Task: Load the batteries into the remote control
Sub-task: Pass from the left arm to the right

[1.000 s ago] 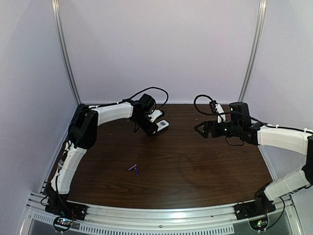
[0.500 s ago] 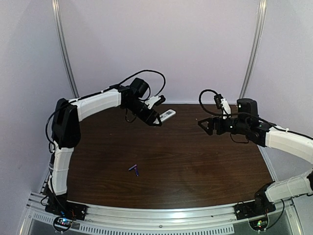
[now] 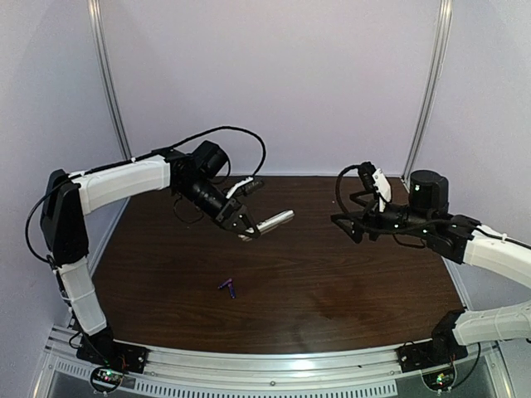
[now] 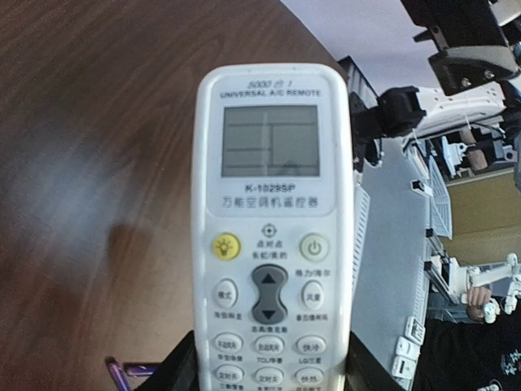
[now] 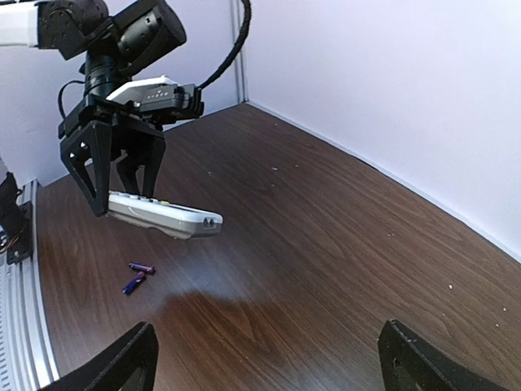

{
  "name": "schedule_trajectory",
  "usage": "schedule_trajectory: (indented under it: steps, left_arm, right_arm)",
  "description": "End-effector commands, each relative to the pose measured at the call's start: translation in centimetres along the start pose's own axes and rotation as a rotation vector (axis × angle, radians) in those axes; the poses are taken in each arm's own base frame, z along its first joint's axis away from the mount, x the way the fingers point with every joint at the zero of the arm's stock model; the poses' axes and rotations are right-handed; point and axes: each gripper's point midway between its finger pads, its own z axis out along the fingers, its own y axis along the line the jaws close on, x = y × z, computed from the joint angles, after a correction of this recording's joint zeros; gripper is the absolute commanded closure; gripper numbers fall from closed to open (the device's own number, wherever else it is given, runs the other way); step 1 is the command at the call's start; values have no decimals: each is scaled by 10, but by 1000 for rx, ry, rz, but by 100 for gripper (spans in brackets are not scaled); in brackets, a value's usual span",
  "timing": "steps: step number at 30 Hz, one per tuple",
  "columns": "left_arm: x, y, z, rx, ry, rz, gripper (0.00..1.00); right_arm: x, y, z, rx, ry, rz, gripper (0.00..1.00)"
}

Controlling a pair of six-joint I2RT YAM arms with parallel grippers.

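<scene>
We saw left hand [image 3: 243, 225] clamped on remote [image 3: 275, 220] at its button end, held in air above surface [image 3: 348, 290], screen end pointing toward right arm. Right hand [image 3: 343, 225] gaped wide, nothing in it. Batteries [image 3: 227, 287] lay just beside each other on surface - well apart from both hands.

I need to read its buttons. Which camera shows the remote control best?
The left wrist view: the remote control fills the frame face-on, with screen and buttons sharp. The right wrist view shows it small and nearly edge-on, held in the air by the left gripper. The top external view shows only a pale sliver.
</scene>
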Motion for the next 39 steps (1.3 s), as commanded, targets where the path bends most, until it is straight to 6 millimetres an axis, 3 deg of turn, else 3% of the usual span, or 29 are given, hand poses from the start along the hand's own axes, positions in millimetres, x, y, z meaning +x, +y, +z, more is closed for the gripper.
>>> schedule_trajectory:
  steps: [1,6,11,16,24,27,33,39]
  left_arm:
    - [13,-52,-6,182,-13,1,77]
    - [52,-86,15,300,78,-27,79]
    - [83,-124,32,387,168,10,80]
    - [100,-145,37,440,214,15,80]
    - [112,-161,39,524,239,-11,80]
    - [110,-164,38,533,239,-9,80]
    - [112,-165,41,538,248,-8,80]
    - [117,-168,47,545,268,-6,81]
  right_arm:
    - [6,42,-3,-141,0,-87,3]
    - [20,87,5,-251,119,-135,2]
    - [9,119,-8,-327,154,-201,4]
    - [-8,149,-32,-439,161,-240,9]
    - [-2,196,-56,-547,263,-346,18]
    - [4,204,-56,-547,304,-394,20]
    - [40,206,-39,-488,454,-538,23]
    - [41,205,-29,-447,462,-576,24]
